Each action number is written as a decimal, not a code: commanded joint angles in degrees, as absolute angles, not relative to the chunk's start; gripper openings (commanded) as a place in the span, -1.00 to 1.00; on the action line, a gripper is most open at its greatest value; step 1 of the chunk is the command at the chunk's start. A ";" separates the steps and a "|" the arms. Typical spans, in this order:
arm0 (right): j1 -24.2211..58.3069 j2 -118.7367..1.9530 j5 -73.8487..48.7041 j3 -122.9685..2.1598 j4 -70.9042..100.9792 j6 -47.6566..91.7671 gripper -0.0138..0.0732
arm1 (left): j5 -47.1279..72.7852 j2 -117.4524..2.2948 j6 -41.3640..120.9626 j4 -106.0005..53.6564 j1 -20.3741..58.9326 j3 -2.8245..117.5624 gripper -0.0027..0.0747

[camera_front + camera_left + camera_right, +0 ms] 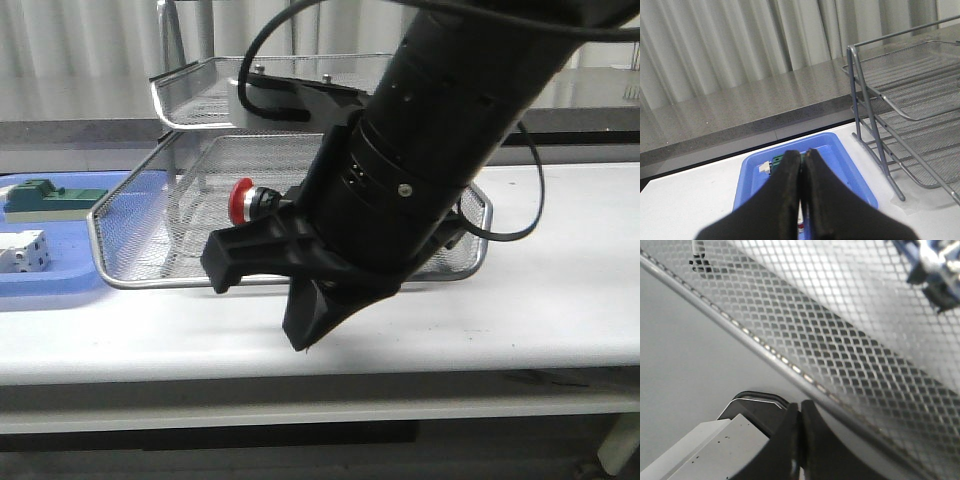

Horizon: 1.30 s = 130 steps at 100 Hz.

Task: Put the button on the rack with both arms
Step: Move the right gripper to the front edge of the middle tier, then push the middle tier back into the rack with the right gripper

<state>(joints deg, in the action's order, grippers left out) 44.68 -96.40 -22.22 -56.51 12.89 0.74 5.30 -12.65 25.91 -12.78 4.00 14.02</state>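
The button [243,200] lies on its side on the lowest tier of the rack [140,215], red head pointing left, body hidden behind my right arm. My right gripper [300,335] is shut and empty, pointing down over the white table just in front of the rack's front rim. In the right wrist view the shut fingertips [800,407] sit beside that rim [765,352], and a blurred blue-black part [935,270] lies on the mesh beyond. My left gripper [802,152] is shut and empty above the blue tray [850,165]. It is out of the front view.
The flat blue tray [60,280] stands left of the rack and holds a green block [45,195] and a white block [25,250]. The green block also shows past my left fingertips [777,160]. The rack's legs and tiers [875,135] stand to the right of the tray.
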 commanded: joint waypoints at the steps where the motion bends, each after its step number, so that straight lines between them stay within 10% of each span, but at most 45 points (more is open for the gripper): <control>1: 44.46 -95.34 -19.88 -59.59 10.16 1.52 -0.83 | 0.66 -13.12 25.37 -13.46 3.87 15.60 -0.98; 130: 29.71 -106.68 -20.98 -79.32 -0.38 1.52 -0.83 | 0.66 -13.12 25.37 -13.46 3.87 15.60 -0.98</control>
